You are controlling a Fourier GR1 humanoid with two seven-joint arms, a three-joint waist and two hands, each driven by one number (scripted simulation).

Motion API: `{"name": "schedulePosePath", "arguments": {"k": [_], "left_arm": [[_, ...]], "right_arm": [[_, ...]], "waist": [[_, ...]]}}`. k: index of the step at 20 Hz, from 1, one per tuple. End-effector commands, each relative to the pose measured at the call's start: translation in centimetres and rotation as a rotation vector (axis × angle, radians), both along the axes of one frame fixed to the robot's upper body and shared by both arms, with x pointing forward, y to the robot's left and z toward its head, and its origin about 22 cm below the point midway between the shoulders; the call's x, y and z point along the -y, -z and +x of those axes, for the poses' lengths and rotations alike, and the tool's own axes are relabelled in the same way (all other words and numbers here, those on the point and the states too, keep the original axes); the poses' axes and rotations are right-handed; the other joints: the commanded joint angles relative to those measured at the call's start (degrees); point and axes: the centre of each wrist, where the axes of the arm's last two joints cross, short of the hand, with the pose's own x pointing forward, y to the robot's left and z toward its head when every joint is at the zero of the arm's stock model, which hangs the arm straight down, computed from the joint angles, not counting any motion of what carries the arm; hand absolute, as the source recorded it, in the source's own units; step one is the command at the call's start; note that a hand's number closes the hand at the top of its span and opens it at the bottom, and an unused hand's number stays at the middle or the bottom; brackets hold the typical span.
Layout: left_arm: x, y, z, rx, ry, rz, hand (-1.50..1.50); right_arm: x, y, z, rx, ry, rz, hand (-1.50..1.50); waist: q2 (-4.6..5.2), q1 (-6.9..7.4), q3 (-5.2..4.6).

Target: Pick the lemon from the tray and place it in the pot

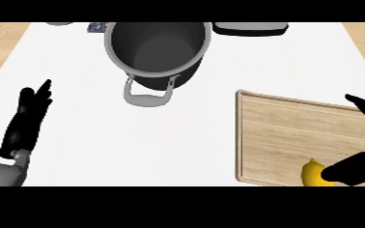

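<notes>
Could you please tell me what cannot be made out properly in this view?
Head view:
Lemon: right part hidden by the right hand; whether it is held cannot be told.
Right hand: mostly cut off by the right edge.
Wooden tray: right side cut off by the same edge.
Dark container and small object beside the pot: cut off by the top edge, too little shows to name.

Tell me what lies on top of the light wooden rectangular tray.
A yellow lemon near the tray's front edge. The black right hand covers the lemon's right side and the tray beneath it.
</notes>
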Motion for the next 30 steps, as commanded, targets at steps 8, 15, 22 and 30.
{"name": "schedulePosePath", "arguments": {"k": [8, 15, 22, 30], "left_arm": [[1.0, -0.1, 0.7, 0.001, 0.012, -0.005, 0.0], [-0.8, 0.3, 0.2, -0.015, 0.016, 0.005, 0.0], [1.7, -0.3, 0.5, 0.001, 0.022, -0.001, 0.0], [1.3, 0.0, -0.1, 0.002, 0.014, -0.013, 0.0]], "right_arm": [[-0.2, -3.7, 0.2, -0.37, 0.121, -0.003, -1.5], [-0.1, -2.5, -0.1, -0.412, 0.165, 0.009, -1.5], [-0.4, 0.0, 0.1, -0.448, 0.187, 0.016, -1.5], [-1.2, 4.3, -0.4, -0.438, 0.159, -0.037, -1.5]], "waist": [[0.0, 0.3, 0.15], [-0.03, 0.31, 0.3], [-0.08, 0.87, 0.4], [-0.13, 0.61, 0.43]]}}
